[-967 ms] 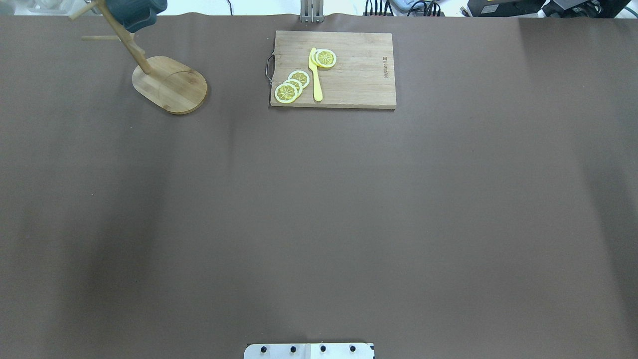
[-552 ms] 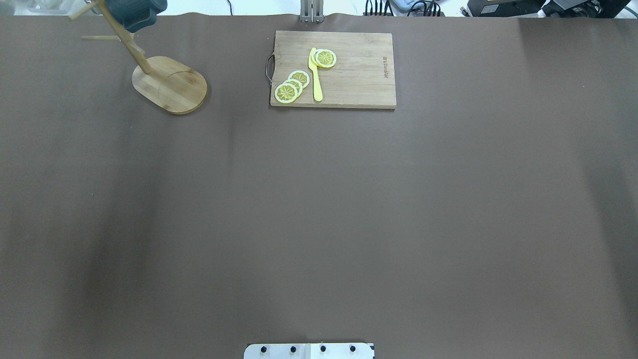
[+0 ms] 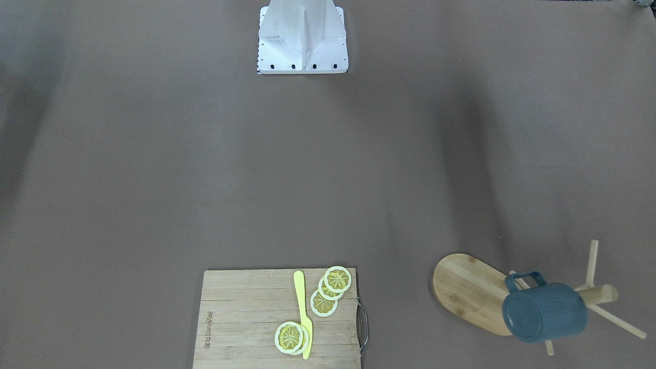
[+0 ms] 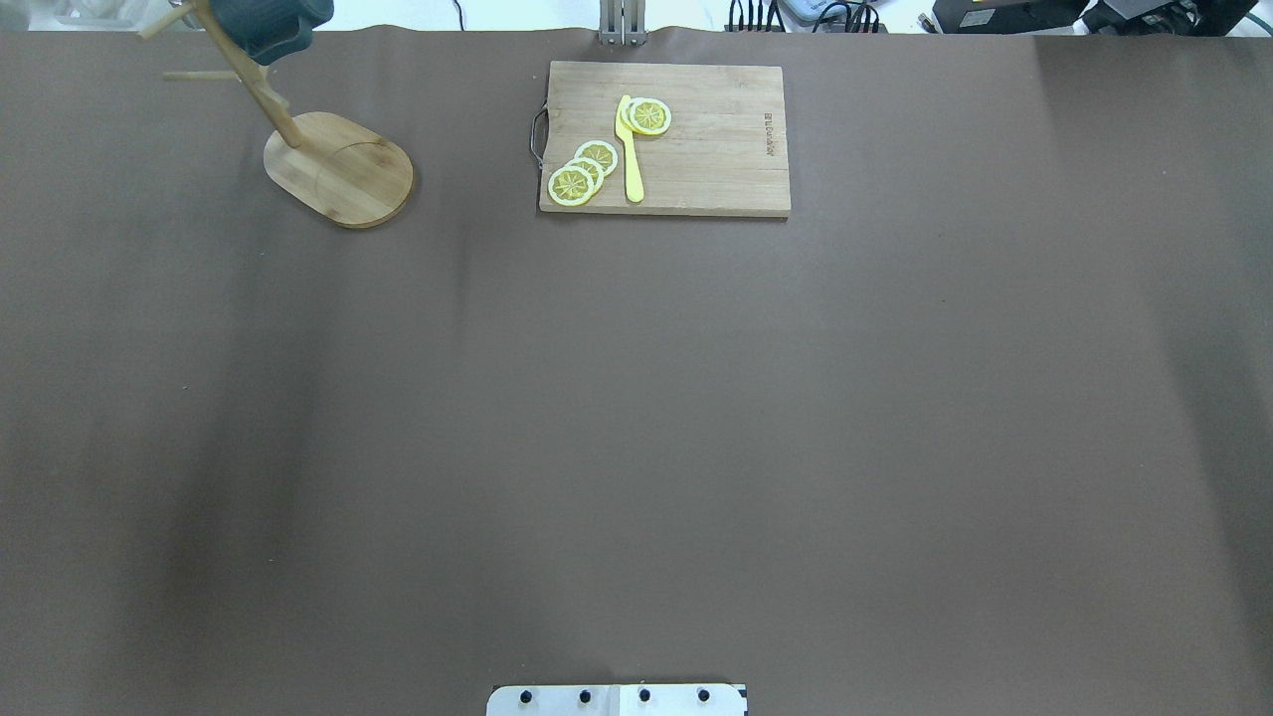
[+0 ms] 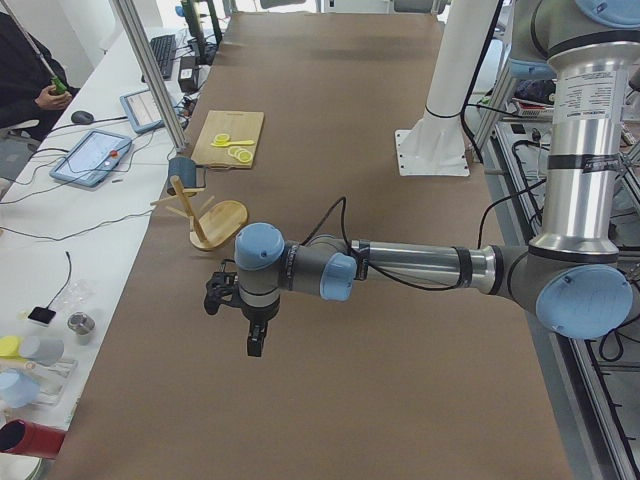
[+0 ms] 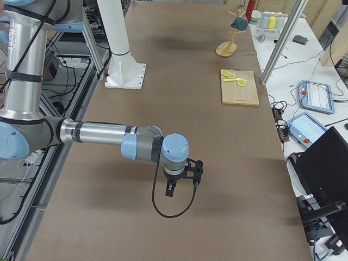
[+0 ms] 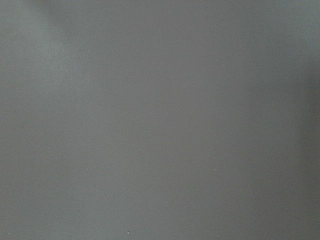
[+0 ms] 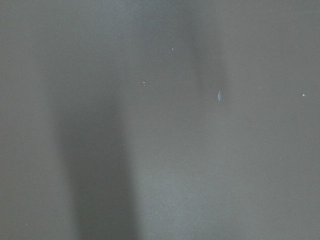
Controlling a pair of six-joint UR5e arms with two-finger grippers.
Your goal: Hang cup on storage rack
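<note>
The slate-blue cup [image 3: 544, 312] hangs by its handle on a peg of the bamboo storage rack [image 3: 464, 289] and tilts over the rack's oval base. In the overhead view the cup [image 4: 269, 25] is at the far left edge, on the rack [image 4: 338, 169]. No gripper touches it. My left gripper [image 5: 253, 343] shows only in the exterior left view, high over bare table, well short of the rack [image 5: 215, 215]. My right gripper [image 6: 182, 185] shows only in the exterior right view, far from the rack [image 6: 227, 50]. I cannot tell whether either is open or shut.
A rectangular cutting board [image 4: 716, 149] with lemon slices [image 4: 582, 171] and a yellow knife [image 4: 630, 149] lies at the far middle. The white robot base [image 3: 302, 36] stands on the near side. Both wrist views show only brown table.
</note>
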